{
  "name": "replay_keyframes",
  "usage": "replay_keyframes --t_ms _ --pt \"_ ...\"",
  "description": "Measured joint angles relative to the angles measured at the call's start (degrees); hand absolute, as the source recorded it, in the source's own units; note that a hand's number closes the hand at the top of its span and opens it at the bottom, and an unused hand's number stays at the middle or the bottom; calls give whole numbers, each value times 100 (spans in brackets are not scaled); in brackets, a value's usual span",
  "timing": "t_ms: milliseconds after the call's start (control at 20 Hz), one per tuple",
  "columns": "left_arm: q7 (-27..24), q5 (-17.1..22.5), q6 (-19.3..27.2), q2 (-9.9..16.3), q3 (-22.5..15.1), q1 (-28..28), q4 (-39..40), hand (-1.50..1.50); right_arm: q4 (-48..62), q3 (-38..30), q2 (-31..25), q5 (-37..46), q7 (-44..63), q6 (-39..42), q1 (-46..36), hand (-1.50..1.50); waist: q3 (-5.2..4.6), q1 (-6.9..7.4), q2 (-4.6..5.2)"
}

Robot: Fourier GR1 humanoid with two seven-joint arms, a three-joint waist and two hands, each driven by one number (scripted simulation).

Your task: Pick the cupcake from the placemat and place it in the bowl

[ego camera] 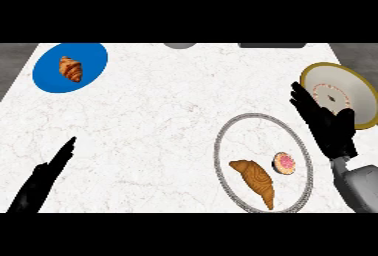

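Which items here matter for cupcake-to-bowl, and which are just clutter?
Job items:
- cupcake, pink-topped, on the placemat
- placemat, round, white with grey rim
- bowl, gold-rimmed, at far right
- right hand, open, between placemat and bowl

Just lying about:
- croissant beside the cupcake
- blue plate holding a second croissant
- left hand, resting at lower left

Right hand [325, 120] covers left rim of bowl [347, 92]; bowl's right edge cut by frame. Left hand [46, 176] and right forearm [362, 187] run off lower edge. Two grey objects [179, 45] [272, 45] at top edge cut off, unidentifiable.
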Motion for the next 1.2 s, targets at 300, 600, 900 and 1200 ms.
replay_keyframes --t_ms 300,600,900,1200 --pt "-121 602 -54 -867 7 -441 -586 0 -616 -78 -626 292 -1056 708 231 150 135 -89 76" --pt "-22 1138 -132 -1514 -43 -775 -993 0 -580 -564 -926 904 -2234 10 1139 -150 162 -189 104" --pt "175 1238 -67 -1812 -101 -1016 -1111 0 -1334 -287 -1383 1834 -3227 -14 2015 -150 164 -115 120" --pt "251 1209 -23 -1890 -62 -1204 -1048 0 -2140 -256 -2271 3102 -1764 -452 2238 -150 145 -84 123"
